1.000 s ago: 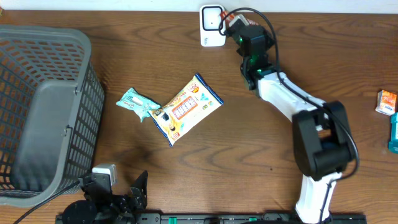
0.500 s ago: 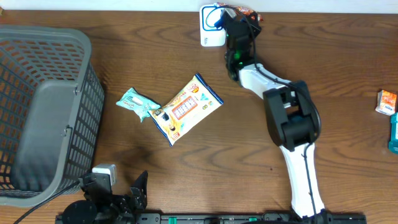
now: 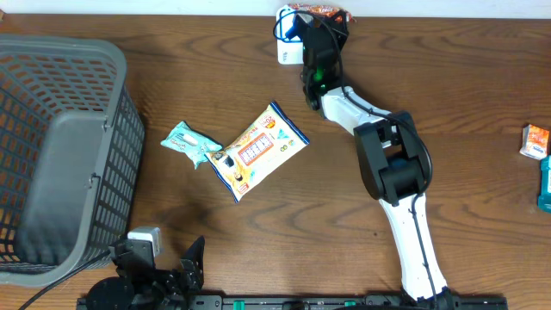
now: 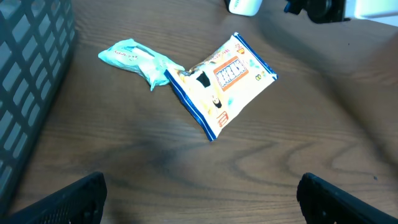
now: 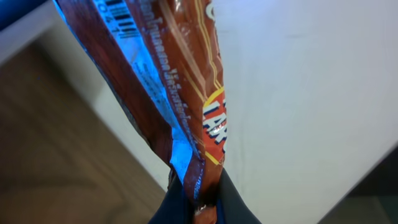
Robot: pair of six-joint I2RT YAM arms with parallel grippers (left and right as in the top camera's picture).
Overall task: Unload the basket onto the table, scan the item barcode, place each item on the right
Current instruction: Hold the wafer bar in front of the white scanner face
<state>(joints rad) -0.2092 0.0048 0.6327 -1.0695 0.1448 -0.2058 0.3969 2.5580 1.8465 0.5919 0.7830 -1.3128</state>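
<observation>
My right gripper [image 3: 317,27] is shut on the end of a brown and red snack packet [image 3: 325,10], held at the table's far edge right beside the white scanner [image 3: 288,53]. In the right wrist view the packet [image 5: 168,93] rises from the pinched jaws of that gripper [image 5: 198,205]. A barcode [image 5: 121,15] shows near the packet's top, and a blue sheen runs along its crease. My left gripper [image 4: 199,199] stands open well above bare wood at the table's near edge, with nothing between its fingers.
A yellow and blue snack bag [image 3: 258,151] and a mint packet [image 3: 188,142] lie mid-table. A grey basket [image 3: 52,146] fills the left side. A small orange box [image 3: 535,140] and a teal item [image 3: 544,185] sit at the right edge.
The right arm has swung left along the far edge, carrying the packet from the scanner's right to just over it. The left arm has not moved.
</observation>
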